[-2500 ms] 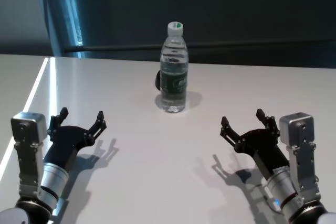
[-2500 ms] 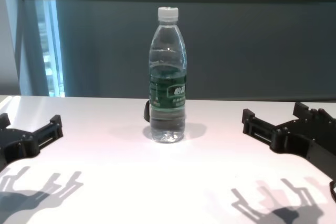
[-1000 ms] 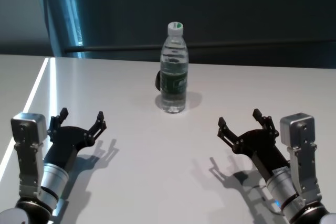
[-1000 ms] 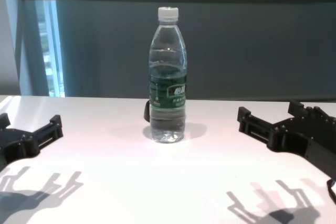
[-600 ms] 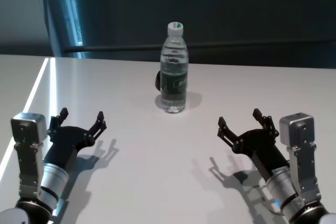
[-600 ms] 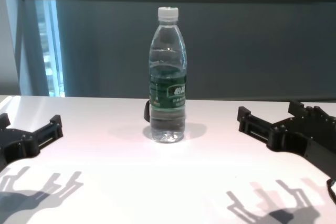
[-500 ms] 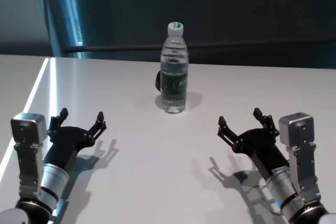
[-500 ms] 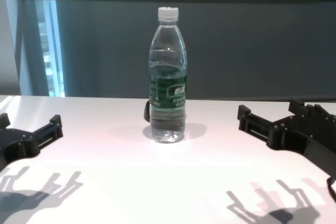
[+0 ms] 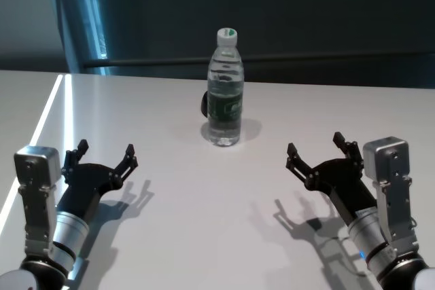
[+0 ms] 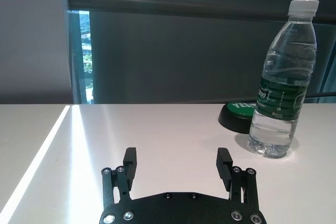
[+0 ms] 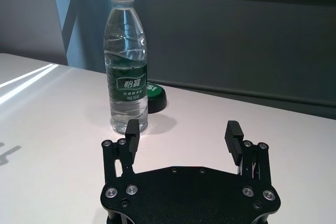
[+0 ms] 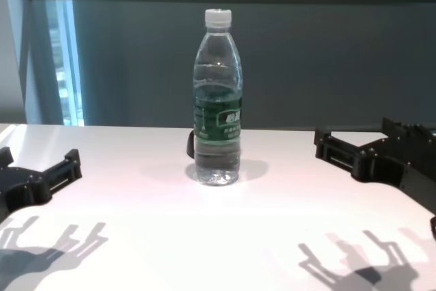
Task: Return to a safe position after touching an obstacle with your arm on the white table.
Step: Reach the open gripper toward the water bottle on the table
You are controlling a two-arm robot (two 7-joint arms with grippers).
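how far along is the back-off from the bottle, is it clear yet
Looks done: the water bottle stands upright on the white table, with neither arm touching it. In hand: the right tool hangs open above the table, near and to the right of the bottle, with a clear gap. The left tool is parked open at the near left. Left: possibly drawing the right arm farther back; I can't tell the final safe pose.

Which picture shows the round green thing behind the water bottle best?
The left wrist view: the green disc sits clear beside the bottle. The right wrist view shows about half of it; head and chest views show only a dark sliver.
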